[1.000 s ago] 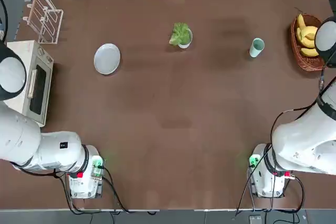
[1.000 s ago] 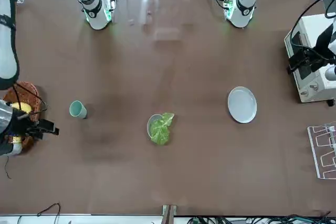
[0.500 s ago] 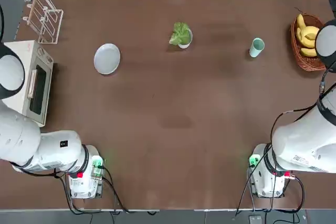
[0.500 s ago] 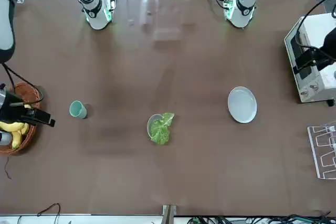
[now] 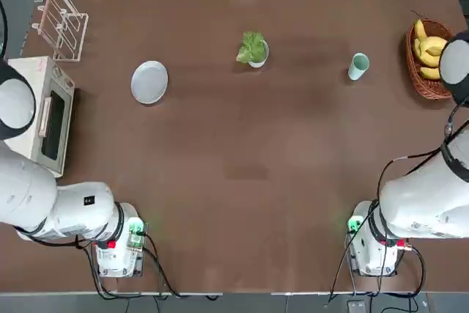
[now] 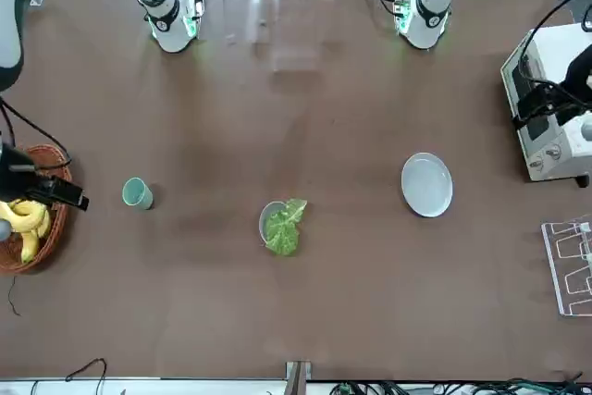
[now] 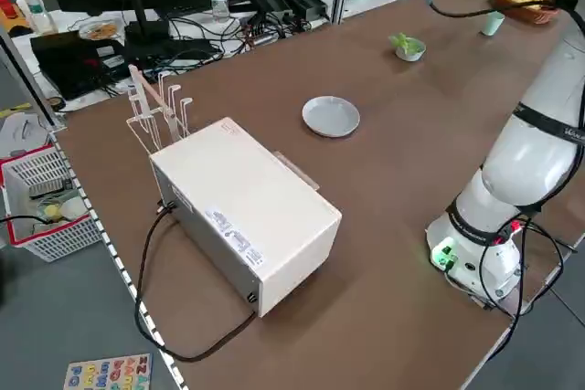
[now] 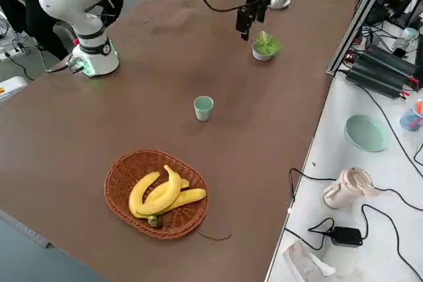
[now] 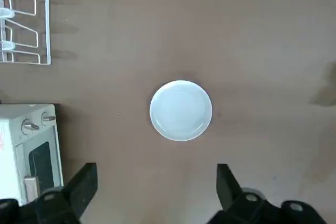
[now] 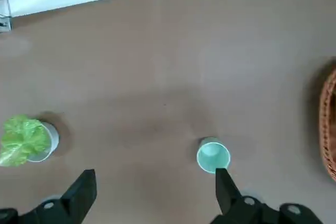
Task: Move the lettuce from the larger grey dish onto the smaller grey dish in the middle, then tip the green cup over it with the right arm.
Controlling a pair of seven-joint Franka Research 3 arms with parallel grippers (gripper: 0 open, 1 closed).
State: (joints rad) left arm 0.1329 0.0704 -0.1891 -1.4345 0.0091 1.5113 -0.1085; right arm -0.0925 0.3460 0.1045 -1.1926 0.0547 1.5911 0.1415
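Relative to the smaller grey dish (image 5: 258, 61): lettuce (image 5: 251, 48) inside, overhanging its rim; larger grey dish (image 5: 149, 82) left; green cup (image 5: 358, 66) right. Left gripper (image 9: 157, 192), beyond the larger dish, and right gripper (image 10: 156, 195), near the green cup, are open and empty.

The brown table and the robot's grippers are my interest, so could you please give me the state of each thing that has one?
Lettuce: in the smaller grey dish, leaves over its rim
Smaller grey dish: upright, holding the lettuce
Larger grey dish: empty
Green cup: upright, not tipped
Basket: holding bananas
Oven: door closed
Left gripper: open, raised, oven side
Right gripper: open, raised, basket side
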